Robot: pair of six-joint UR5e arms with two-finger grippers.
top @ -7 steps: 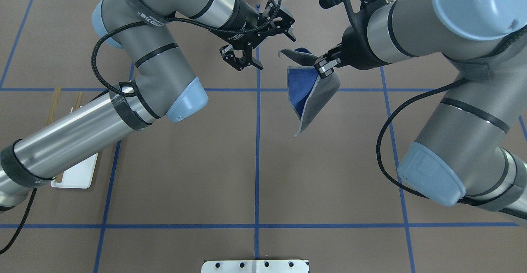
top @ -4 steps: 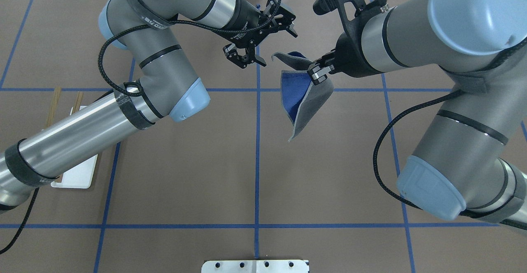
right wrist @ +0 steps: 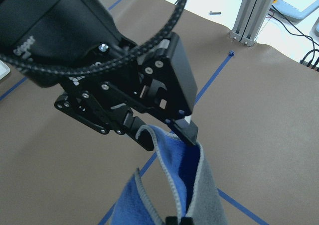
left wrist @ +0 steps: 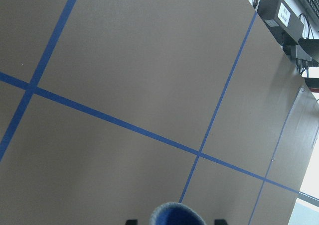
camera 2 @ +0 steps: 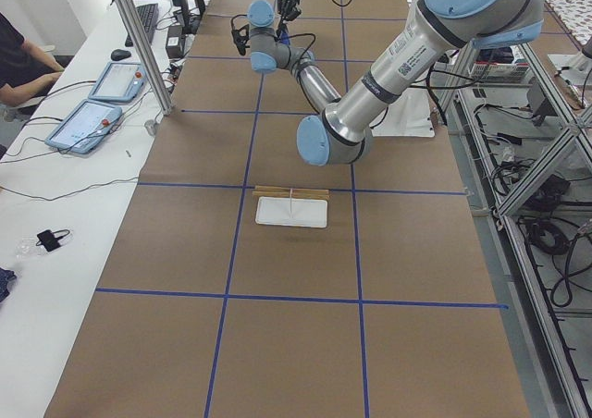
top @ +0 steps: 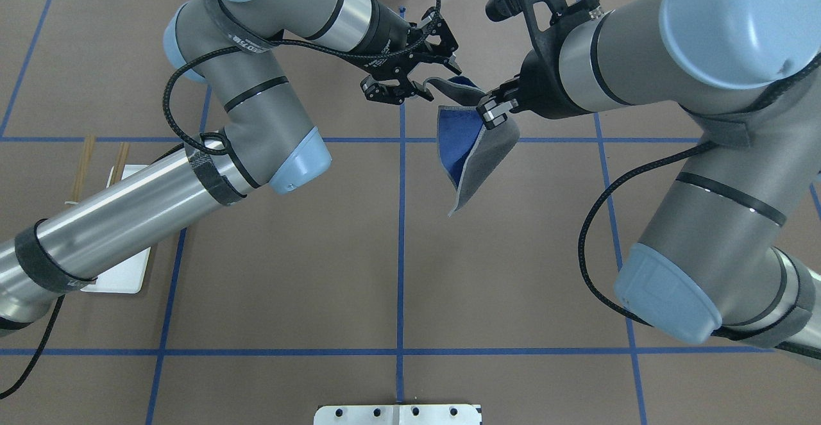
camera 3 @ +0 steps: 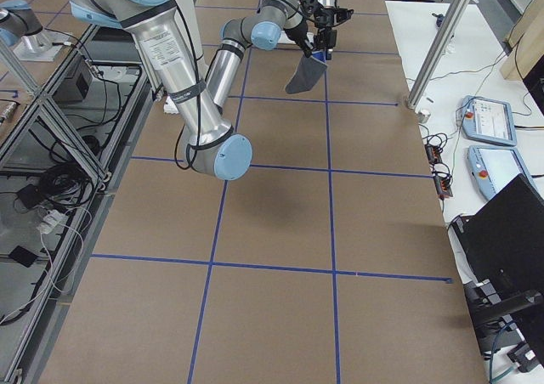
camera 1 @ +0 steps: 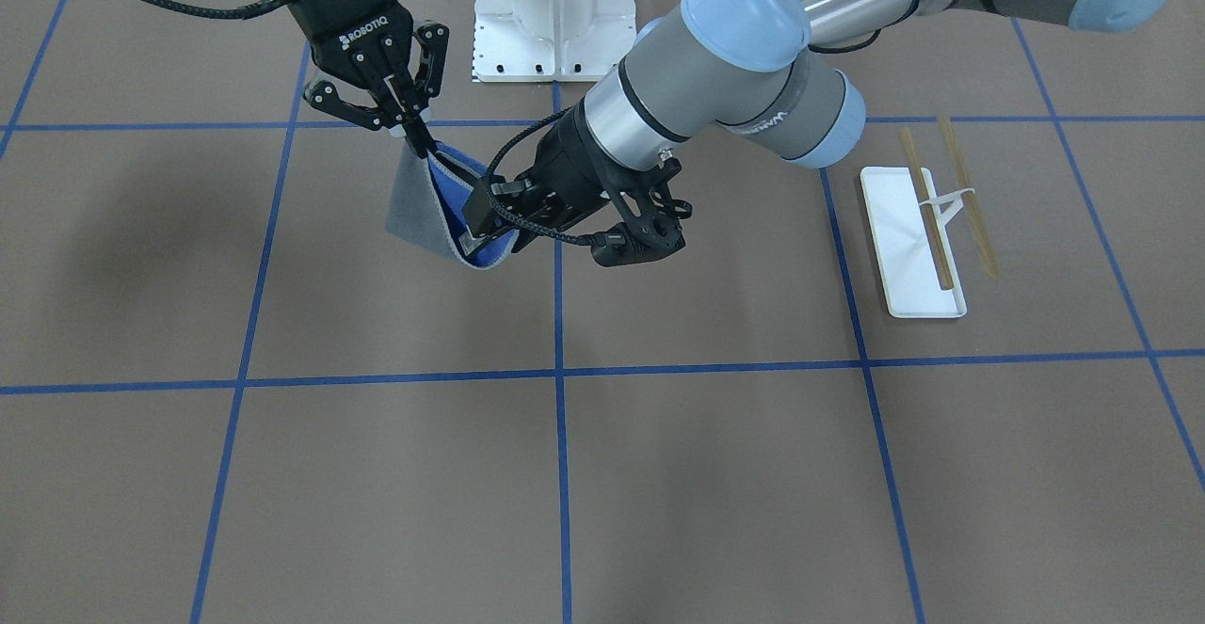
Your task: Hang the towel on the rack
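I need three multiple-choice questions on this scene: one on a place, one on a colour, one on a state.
1. Where does the rack stand? A) on the table, apart from the towel B) under the towel C) in a gripper
2. Which colours has the towel? A) red and white B) blue and grey C) all green
3. How is the right gripper? A) open, empty B) shut on the rack C) shut on the towel
Answers: 1 A, it stands alone on the table; 2 B, blue inside the fold, grey outside; 3 C, it pinches the towel's corner.
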